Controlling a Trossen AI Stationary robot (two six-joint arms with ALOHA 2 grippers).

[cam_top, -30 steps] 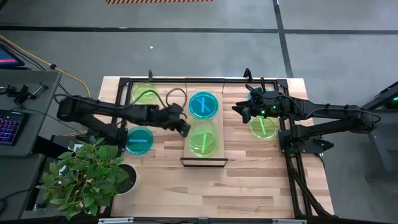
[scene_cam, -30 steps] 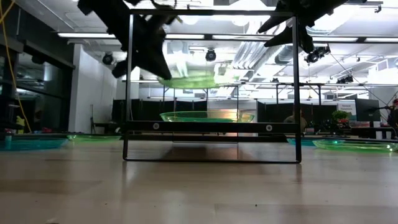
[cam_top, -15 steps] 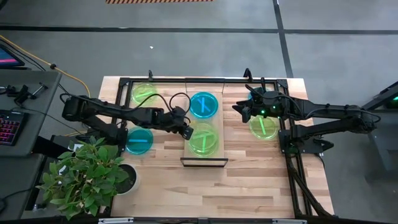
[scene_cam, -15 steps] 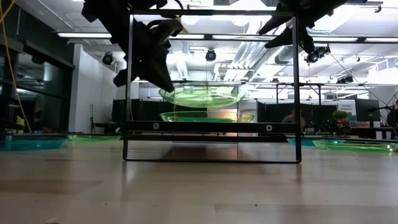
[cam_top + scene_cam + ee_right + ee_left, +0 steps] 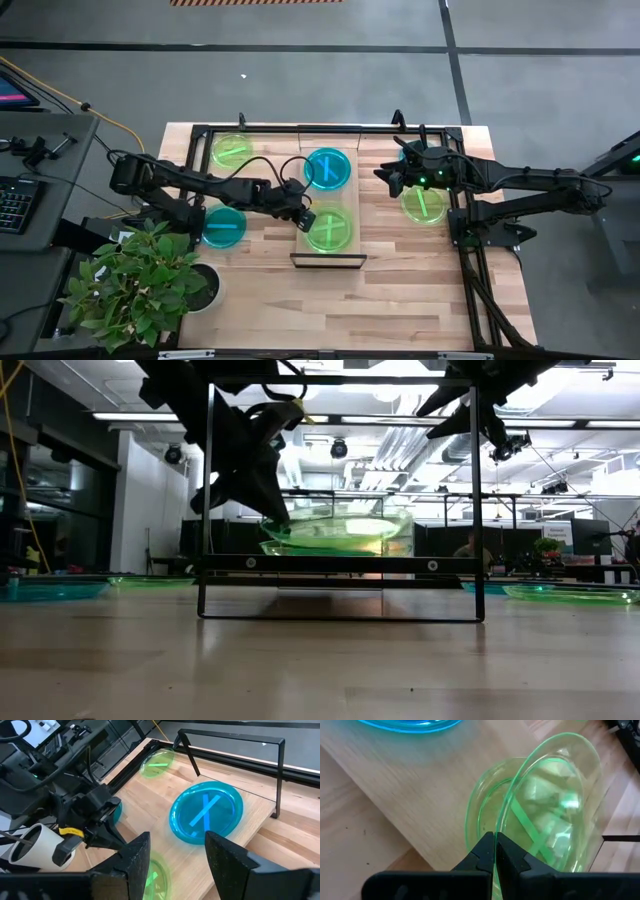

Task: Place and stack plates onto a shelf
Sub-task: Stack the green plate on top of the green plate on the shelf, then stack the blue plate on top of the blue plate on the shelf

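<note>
My left gripper point(image 5: 305, 220) is shut on a lime-green plate point(image 5: 555, 795), which is low over another green plate point(image 5: 482, 815) on the near half of the light-wood shelf point(image 5: 345, 252). In the low view the held plate point(image 5: 340, 528) sits right at the lower one point(image 5: 278, 548); whether they touch, I cannot tell. A blue plate point(image 5: 326, 168) lies flat on the shelf's far half. My right gripper point(image 5: 385, 178) hangs open above the table to the right of the shelf, with nothing between its fingers point(image 5: 135, 857). My left gripper pinches the green plate's rim point(image 5: 504, 827) on its left side between its two shut fingers. The fingers come slanting down from the table's left. The plate is tilted over the plate below it, with the rest of it reaching out past the fingertips.
Loose on the tabletop are a green plate point(image 5: 232, 152) at the far left, a blue plate point(image 5: 223, 226) left of the shelf and a green plate point(image 5: 424, 205) to its right. The black frame point(image 5: 475, 500) stands over the shelf. A potted plant point(image 5: 140, 285) sits at the near left.
My left gripper has gone down and toward the table's right, still shut on the green plate. The plate has sunk from high under the frame's top bar to just over the green plate on the shelf. My right gripper has kept still.
</note>
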